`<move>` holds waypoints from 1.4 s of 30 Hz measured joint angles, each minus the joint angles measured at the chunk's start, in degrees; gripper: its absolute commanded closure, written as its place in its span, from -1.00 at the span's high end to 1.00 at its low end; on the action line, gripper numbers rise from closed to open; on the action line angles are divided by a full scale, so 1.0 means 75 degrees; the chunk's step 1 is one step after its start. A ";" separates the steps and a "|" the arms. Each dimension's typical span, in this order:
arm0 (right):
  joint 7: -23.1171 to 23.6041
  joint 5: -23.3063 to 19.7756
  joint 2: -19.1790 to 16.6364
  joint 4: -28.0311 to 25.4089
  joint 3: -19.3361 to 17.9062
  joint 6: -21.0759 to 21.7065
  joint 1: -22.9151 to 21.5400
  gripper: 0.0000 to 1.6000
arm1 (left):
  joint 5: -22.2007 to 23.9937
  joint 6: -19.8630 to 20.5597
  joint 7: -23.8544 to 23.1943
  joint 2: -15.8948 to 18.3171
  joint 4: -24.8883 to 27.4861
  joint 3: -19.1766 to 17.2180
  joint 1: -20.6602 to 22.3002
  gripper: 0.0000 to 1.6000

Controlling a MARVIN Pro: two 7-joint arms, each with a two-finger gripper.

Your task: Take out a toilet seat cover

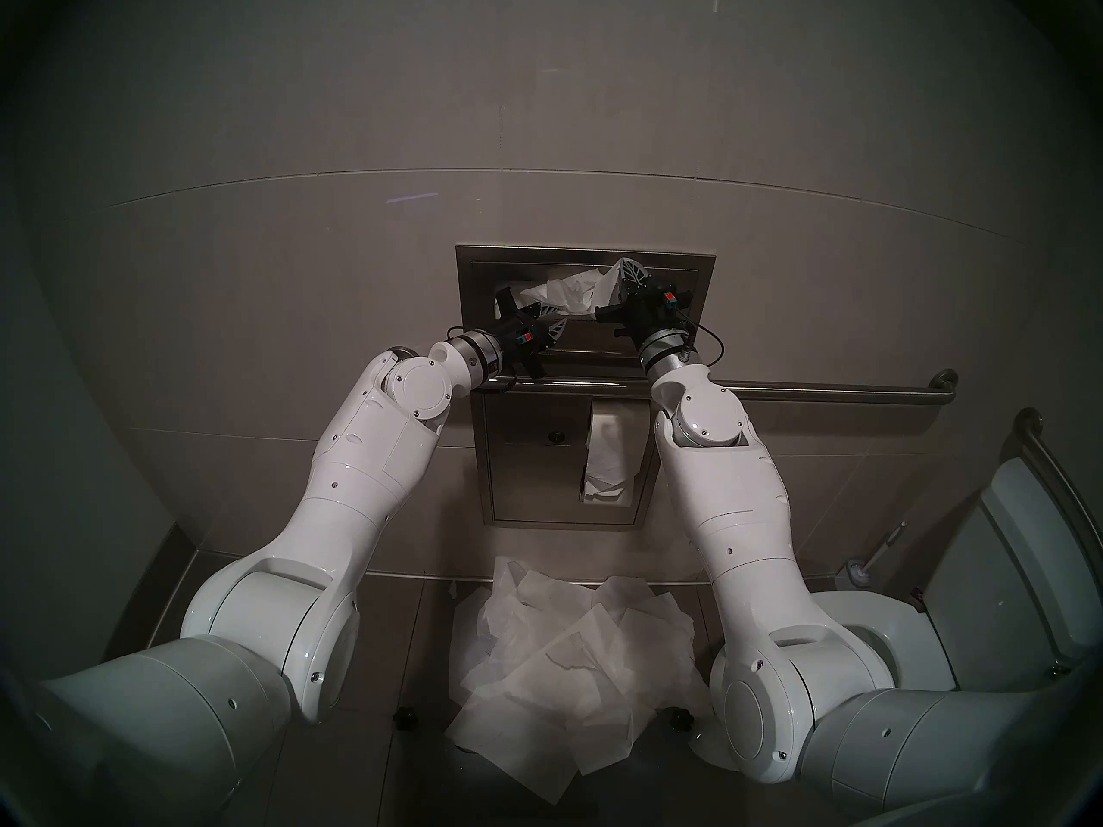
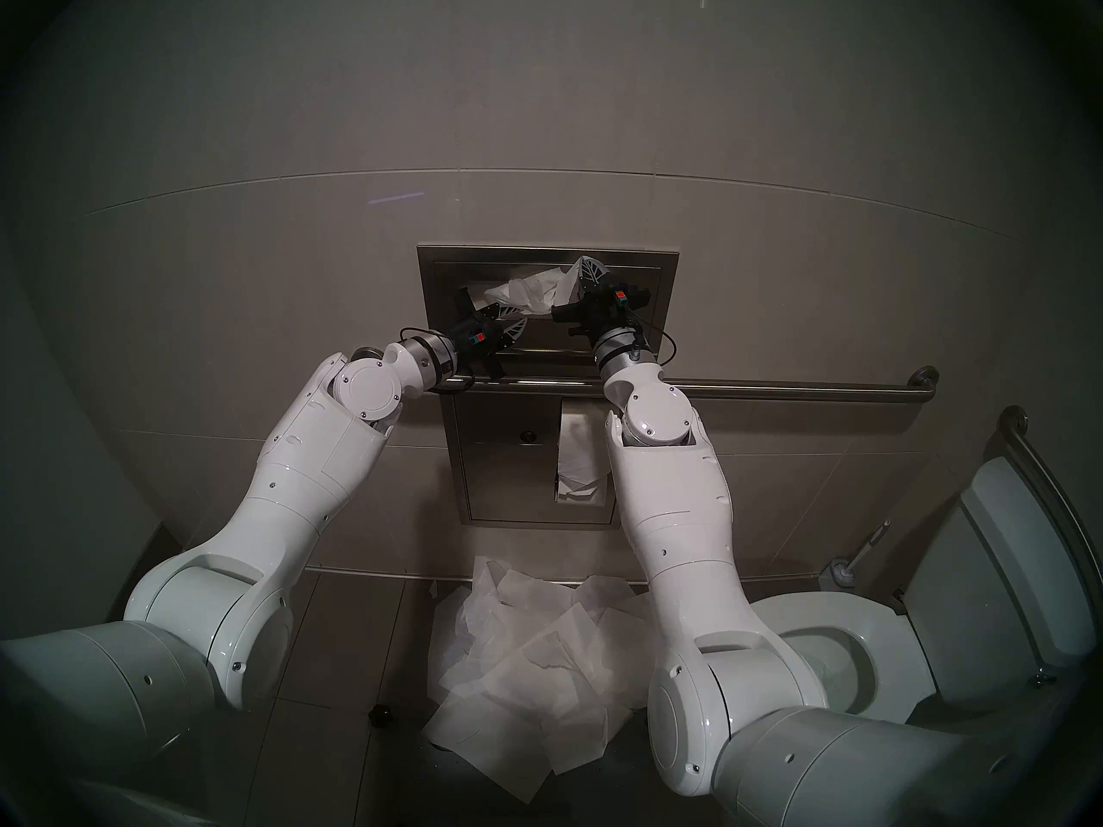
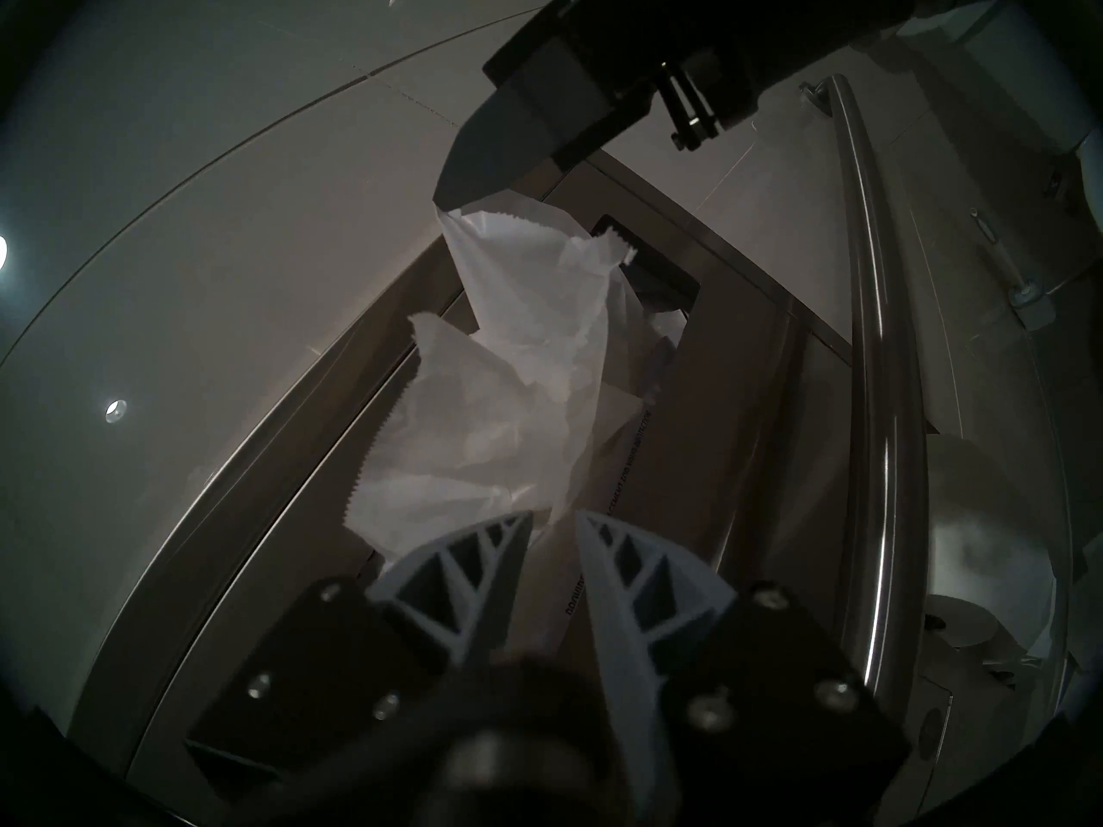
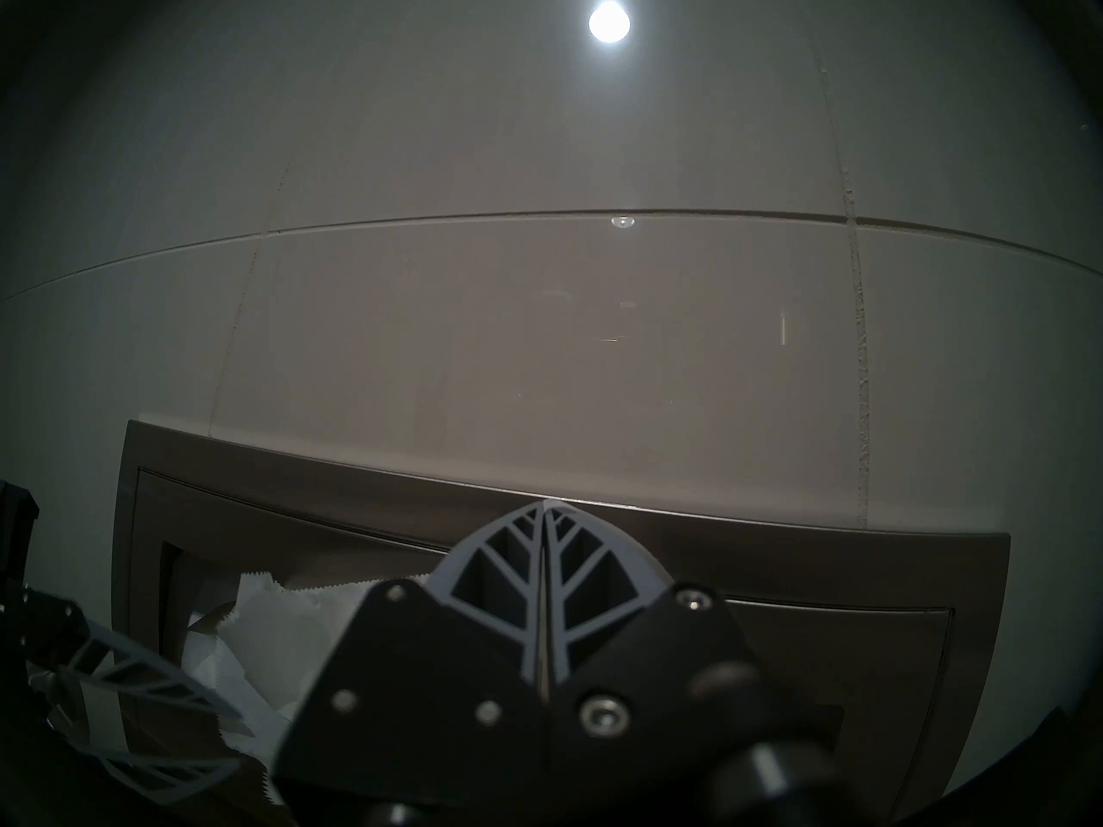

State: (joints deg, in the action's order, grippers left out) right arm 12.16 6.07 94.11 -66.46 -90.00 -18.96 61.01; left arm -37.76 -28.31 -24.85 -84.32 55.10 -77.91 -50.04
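Left gripper: reaching toward the left end of the dispenser slot; jaws standing slightly apart, with the lower edge of the paper just beyond the fingertips; they are not pinching it.
Toilet seat cover: bulging, crumpled, out of the slot between the two grippers, partly pulled out and partly inside.
Dispenser: sitting recessed in the tiled wall as a steel panel, above the grab bar.
Right gripper: pointing up at the right end of the slot; jaws pressing fully together, clamping a corner of the toilet seat cover, as the left wrist view shows.
Toilet paper roll: hanging in the lower steel panel, under the bar.
Loose sheets: lying heaped on the floor below the panels.
Toilet: standing at the far right.
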 measured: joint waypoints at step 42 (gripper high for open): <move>-0.0012 -0.0017 -0.0018 -0.0006 0.0021 0.0001 0.0000 -1.00 | -0.0006 -0.1491 0.0211 -0.0140 -0.1923 -0.0080 0.1070 -1.00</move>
State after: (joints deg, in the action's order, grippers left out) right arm 12.07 5.94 93.98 -66.51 -89.84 -18.96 61.02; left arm -37.80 -39.49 -23.26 -85.37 40.68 -78.51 -42.01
